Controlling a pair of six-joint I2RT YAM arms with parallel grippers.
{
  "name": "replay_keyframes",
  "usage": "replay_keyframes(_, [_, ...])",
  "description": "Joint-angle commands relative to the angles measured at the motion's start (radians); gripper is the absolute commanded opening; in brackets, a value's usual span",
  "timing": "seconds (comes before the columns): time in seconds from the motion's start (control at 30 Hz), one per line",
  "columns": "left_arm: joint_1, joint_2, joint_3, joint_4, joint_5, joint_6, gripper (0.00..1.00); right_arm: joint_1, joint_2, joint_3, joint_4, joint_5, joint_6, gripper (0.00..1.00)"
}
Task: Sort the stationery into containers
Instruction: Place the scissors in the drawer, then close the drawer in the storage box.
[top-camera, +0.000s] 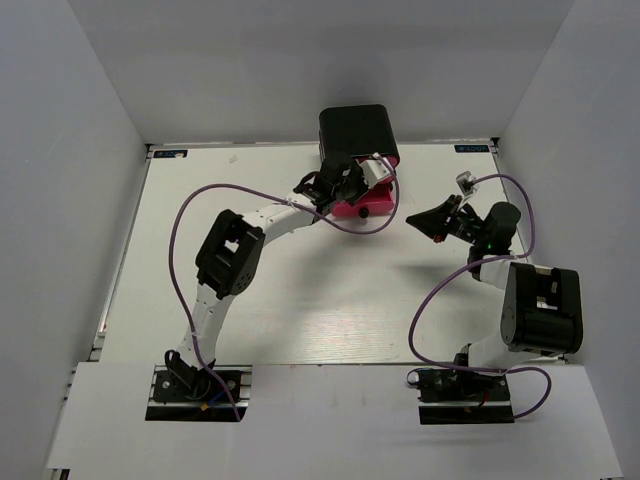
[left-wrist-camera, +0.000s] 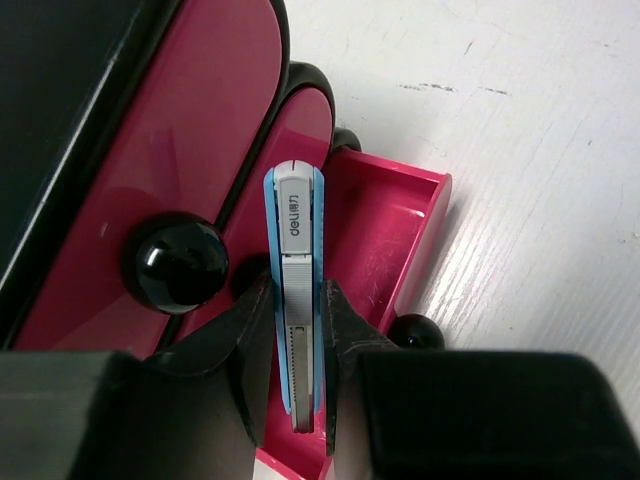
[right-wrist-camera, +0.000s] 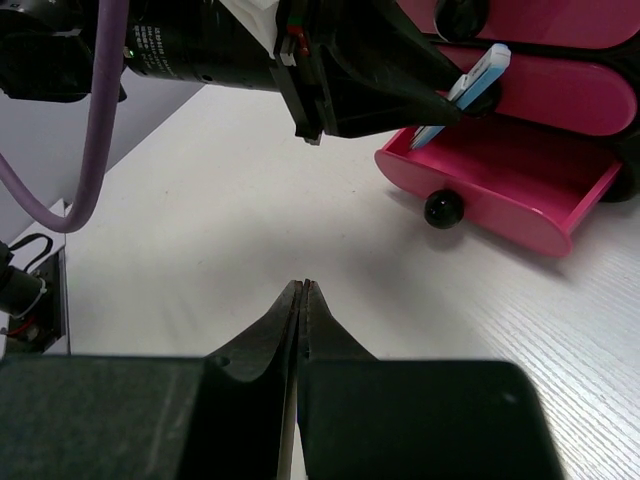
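Left gripper (left-wrist-camera: 296, 292) at 12 o'clock on the table (top-camera: 300, 310), fingers narrow, clamped on a slim blue-and-grey stationery piece (left-wrist-camera: 297, 225). The piece is angled over the pulled-out bottom drawer (left-wrist-camera: 390, 225) of the black drawer box (top-camera: 357, 128); can't tell if it touches the drawer, and the two pink drawers above are closed. Right gripper (right-wrist-camera: 303, 287) at 3 o'clock of the open drawer and apart from it, fingers pressed together on nothing, above the table.

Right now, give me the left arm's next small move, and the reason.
Probably lower the left gripper slightly and open it: it is shut on the flat blue-and-grey stationery item, tilted over the pulled-out pink bottom drawer, so release should drop it inside.
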Motion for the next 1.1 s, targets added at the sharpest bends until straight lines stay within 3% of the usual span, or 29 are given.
replay_keyframes(0.0, [0.006, -0.071, -0.027, 0.023, 0.023, 0.021, 0.01, -0.008, -0.021, -0.001, 0.027, -0.007, -0.019, 0.0])
replay_keyframes(0.13, [0.006, -0.112, -0.116, 0.07, -0.006, 0.022, 0.2, -0.008, -0.011, 0.005, 0.026, -0.007, -0.022, 0.0])
replay_keyframes(0.33, [0.006, -0.135, -0.138, 0.079, -0.015, 0.022, 0.4, -0.007, -0.008, 0.01, 0.015, -0.01, -0.031, 0.0])
replay_keyframes(0.43, [-0.003, -0.148, -0.138, 0.098, -0.036, 0.022, 0.64, -0.005, -0.01, 0.01, -0.003, -0.018, -0.05, 0.0])
replay_keyframes(0.5, [-0.013, -0.16, -0.127, 0.121, -0.046, 0.022, 0.89, -0.004, -0.011, 0.013, -0.023, -0.025, -0.056, 0.01])
replay_keyframes(0.57, [-0.013, -0.171, -0.1, 0.121, -0.056, 0.011, 0.96, -0.002, -0.011, 0.022, -0.072, -0.03, -0.083, 0.08])
replay_keyframes(0.67, [-0.013, -0.213, -0.076, 0.13, -0.069, -0.027, 0.99, 0.003, -0.007, 0.048, -0.126, -0.03, -0.145, 0.18])
replay_keyframes(0.83, [-0.013, -0.339, -0.113, 0.098, -0.2, -0.217, 0.99, 0.035, 0.045, 0.138, -0.388, 0.01, -0.258, 0.26])
replay_keyframes(0.9, [-0.002, -0.428, -0.176, 0.04, -0.233, -0.311, 0.99, 0.072, 0.096, 0.2, -0.463, 0.063, -0.266, 0.3])
replay_keyframes(0.93, [0.007, -0.463, -0.205, 0.018, -0.233, -0.433, 0.99, 0.082, 0.111, 0.215, -0.505, 0.08, -0.228, 0.3])
replay_keyframes(1.07, [0.007, -0.655, -0.484, -0.013, -0.294, -0.607, 0.99, 0.159, 0.238, 0.309, -0.578, 0.187, -0.093, 0.33])
